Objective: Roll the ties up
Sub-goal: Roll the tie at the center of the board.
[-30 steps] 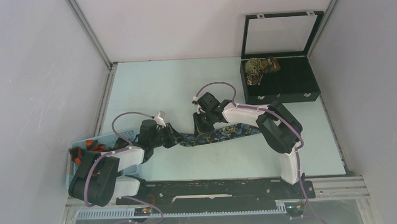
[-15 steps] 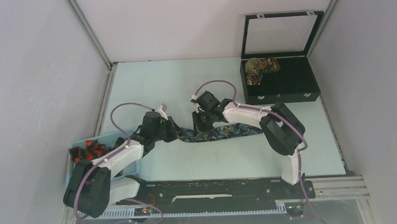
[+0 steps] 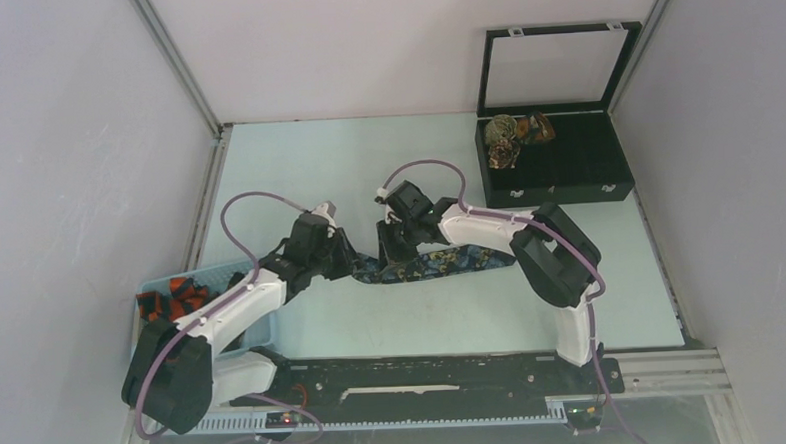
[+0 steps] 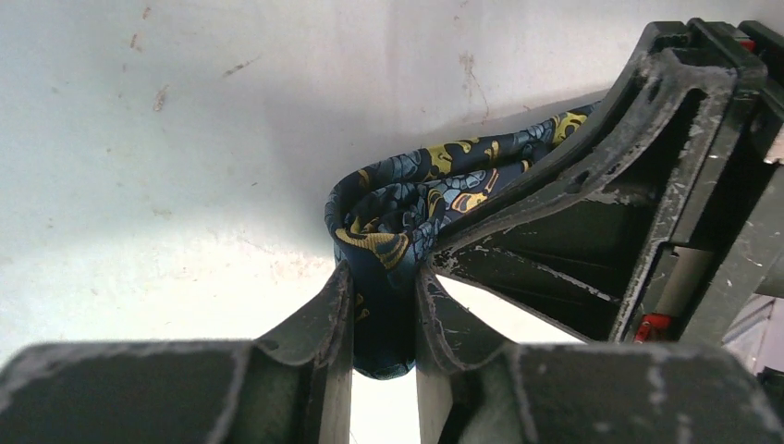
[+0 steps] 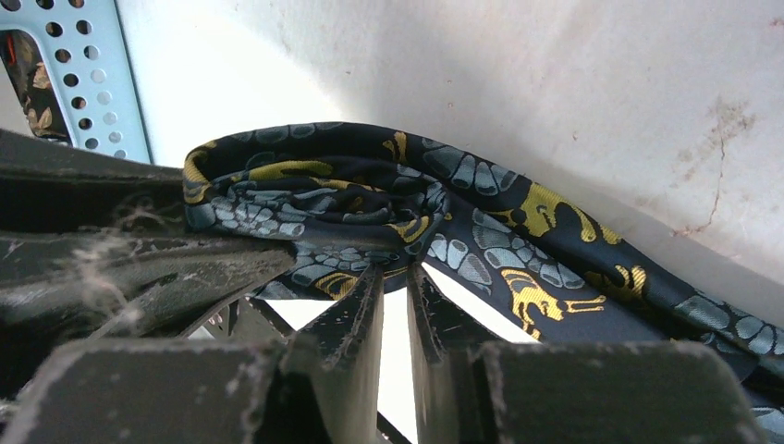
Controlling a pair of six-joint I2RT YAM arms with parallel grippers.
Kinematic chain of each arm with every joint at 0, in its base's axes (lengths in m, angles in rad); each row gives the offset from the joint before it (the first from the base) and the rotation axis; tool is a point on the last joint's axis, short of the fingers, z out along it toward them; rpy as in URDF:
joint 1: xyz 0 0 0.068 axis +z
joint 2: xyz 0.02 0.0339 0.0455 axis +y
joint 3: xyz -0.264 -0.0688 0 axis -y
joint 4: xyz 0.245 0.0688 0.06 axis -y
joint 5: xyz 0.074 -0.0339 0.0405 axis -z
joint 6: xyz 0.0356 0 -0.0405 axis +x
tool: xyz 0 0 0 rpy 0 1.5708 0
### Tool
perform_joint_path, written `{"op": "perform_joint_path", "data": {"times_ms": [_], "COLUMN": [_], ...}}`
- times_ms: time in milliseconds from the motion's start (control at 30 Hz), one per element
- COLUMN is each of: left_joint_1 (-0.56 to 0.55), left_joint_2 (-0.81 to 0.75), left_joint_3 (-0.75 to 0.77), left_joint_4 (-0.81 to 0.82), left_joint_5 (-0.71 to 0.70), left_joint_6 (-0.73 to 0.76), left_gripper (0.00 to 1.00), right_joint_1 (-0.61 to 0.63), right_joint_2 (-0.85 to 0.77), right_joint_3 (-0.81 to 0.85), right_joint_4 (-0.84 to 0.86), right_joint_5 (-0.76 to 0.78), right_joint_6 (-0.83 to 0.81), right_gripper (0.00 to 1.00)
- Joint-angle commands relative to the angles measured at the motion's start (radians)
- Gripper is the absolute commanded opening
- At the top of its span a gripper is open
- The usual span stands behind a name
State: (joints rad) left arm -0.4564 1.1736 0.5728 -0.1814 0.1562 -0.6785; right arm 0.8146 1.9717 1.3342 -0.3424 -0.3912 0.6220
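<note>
A dark navy tie (image 3: 441, 263) with yellow and blue specks lies across the table's middle, its left end folded over. My left gripper (image 3: 347, 260) is shut on that folded end, which shows in the left wrist view (image 4: 407, 199) pinched between my fingertips (image 4: 344, 287). My right gripper (image 3: 391, 248) sits just to its right, shut on the tie's edge in the right wrist view (image 5: 388, 217). The two grippers nearly touch. Several rolled ties (image 3: 506, 137) sit in the black box (image 3: 567, 179). Orange-red and black ties (image 3: 177, 293) lie in the blue basket (image 3: 254, 271).
The black box stands at the back right with its lid (image 3: 554, 65) open upright. The blue perforated basket sits at the left near edge and also shows in the right wrist view (image 5: 92, 74). Grey walls close in both sides.
My left gripper has risen a little, lifting the tie's left end, and has barely shifted across the table. The right gripper has barely moved.
</note>
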Motion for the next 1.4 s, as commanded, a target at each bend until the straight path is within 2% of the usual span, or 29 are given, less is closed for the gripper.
{"op": "perform_joint_path", "data": {"times_ms": [0, 233, 400, 1067, 1367], "left_joint_1": [-0.015, -0.038, -0.072, -0.226, -0.293], "left_joint_2": [-0.006, 0.009, 0.034, 0.252, 0.367], "left_joint_3": [0.061, 0.099, 0.159, 0.356, 0.443], "left_joint_4": [-0.041, -0.095, -0.200, -0.452, -0.527], "left_joint_5": [-0.051, -0.098, -0.212, -0.558, -0.630], "left_joint_6": [0.029, 0.047, 0.084, 0.110, 0.079], "left_gripper": [0.07, 0.05, 0.05, 0.04, 0.04], "right_joint_1": [0.009, 0.016, 0.014, -0.099, -0.132], "right_joint_2": [0.027, 0.055, 0.040, -0.207, -0.243], "right_joint_3": [0.035, 0.055, 0.053, -0.090, -0.112], "right_joint_4": [0.062, 0.082, 0.050, -0.040, -0.052], "right_joint_5": [-0.022, -0.059, -0.050, 0.009, 0.008], "right_joint_6": [0.023, 0.018, -0.006, -0.067, -0.074], "right_gripper": [0.18, 0.18, 0.19, 0.20, 0.19]}}
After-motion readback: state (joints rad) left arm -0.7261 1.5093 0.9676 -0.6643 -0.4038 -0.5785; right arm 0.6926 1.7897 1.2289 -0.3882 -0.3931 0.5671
